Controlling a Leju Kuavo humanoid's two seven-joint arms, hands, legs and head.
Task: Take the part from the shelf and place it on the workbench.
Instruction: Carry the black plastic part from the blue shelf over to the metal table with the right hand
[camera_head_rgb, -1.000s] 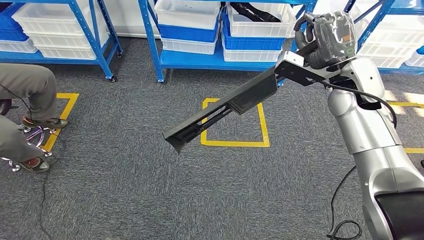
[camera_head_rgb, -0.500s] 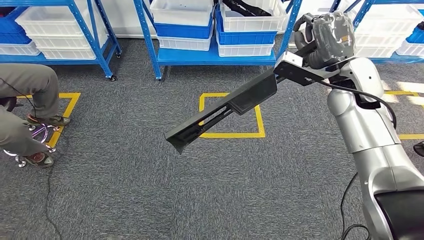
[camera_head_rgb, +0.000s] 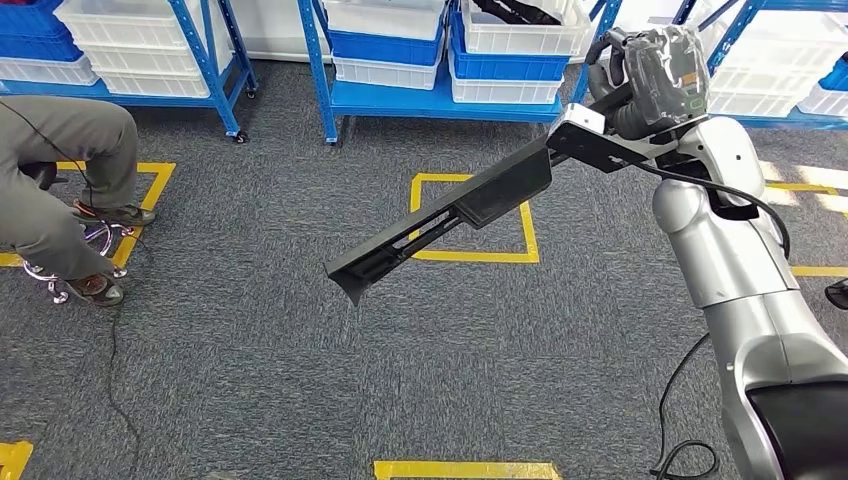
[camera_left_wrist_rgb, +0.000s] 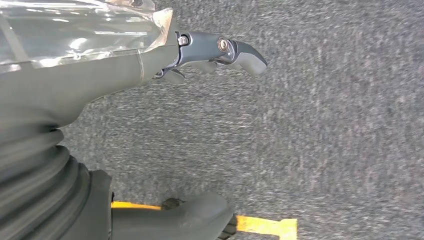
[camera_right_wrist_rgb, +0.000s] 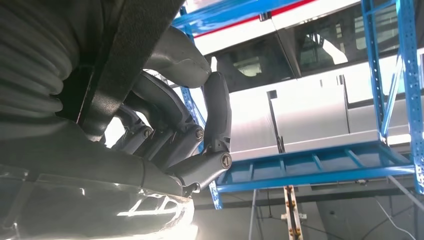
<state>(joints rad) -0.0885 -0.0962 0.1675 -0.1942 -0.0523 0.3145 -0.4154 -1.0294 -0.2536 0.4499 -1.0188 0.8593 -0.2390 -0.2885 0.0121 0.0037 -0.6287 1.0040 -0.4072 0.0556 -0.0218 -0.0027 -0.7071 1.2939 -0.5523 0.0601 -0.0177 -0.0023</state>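
While the right hand (camera_head_rgb: 648, 75) grips one end of the long black part (camera_head_rgb: 450, 215), raised at shoulder height, the part slants down and away over the grey carpet (camera_head_rgb: 250, 350), its free end past the yellow floor square (camera_head_rgb: 525, 240). Behind stand the blue shelves (camera_head_rgb: 440, 100). The left hand (camera_left_wrist_rgb: 215, 52) hangs empty over the carpet, fingers loosely apart. Judging by this, the carrying step is underway; next comes turning toward the workbench.

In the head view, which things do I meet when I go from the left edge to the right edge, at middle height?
Seated person's legs → yellow floor square with the long black part hanging over it → right hand, gripping that part → silver right arm.
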